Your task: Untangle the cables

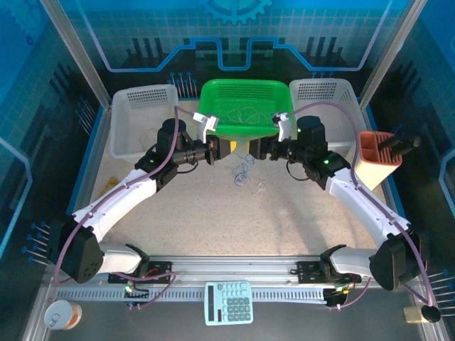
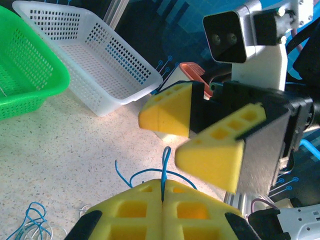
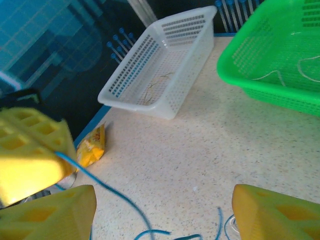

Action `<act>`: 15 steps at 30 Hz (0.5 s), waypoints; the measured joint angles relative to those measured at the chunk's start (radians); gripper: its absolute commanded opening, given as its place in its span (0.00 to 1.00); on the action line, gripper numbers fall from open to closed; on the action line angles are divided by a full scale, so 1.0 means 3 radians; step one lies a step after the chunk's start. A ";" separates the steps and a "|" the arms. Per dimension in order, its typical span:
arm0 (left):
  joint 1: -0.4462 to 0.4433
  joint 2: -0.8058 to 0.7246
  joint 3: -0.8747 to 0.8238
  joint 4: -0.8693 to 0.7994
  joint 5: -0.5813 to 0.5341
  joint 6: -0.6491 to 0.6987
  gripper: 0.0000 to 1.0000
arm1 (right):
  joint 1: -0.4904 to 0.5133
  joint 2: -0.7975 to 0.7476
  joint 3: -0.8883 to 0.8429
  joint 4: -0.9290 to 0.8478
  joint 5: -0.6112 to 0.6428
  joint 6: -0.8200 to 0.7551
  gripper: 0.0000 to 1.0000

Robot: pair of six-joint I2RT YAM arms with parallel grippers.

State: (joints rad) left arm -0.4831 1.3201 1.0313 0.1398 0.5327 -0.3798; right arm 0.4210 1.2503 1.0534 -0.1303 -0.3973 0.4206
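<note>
Speckled table, green basket, left white basket, right white basket, cables tangled mid-table, orange holder

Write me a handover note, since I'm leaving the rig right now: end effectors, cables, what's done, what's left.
Left end effector: shut on a blue cable.
Right end effector: open, holding nothing, facing the left one.
Cables: small tangle on the table under both; whitish cords in the green basket; one thin cord in the white basket on the left arm's side.
Done: some cords apparently sorted into baskets.
Left: free the blue cable, then separate the tangle.
</note>
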 measured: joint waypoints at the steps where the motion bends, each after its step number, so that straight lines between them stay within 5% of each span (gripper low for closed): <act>1: 0.0000 0.0000 0.0000 0.0000 0.0000 -0.0010 0.00 | 0.0025 0.0004 0.0000 0.0000 0.0004 -0.0014 0.72; 15: -0.0003 -0.0038 0.0000 0.0003 0.0127 -0.0090 0.00 | 0.0052 0.0477 0.0071 0.0196 0.0259 -0.0025 0.54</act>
State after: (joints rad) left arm -0.4839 1.3087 1.0313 0.1406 0.5709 -0.4068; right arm 0.4366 1.3933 1.0748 -0.0715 -0.3195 0.4129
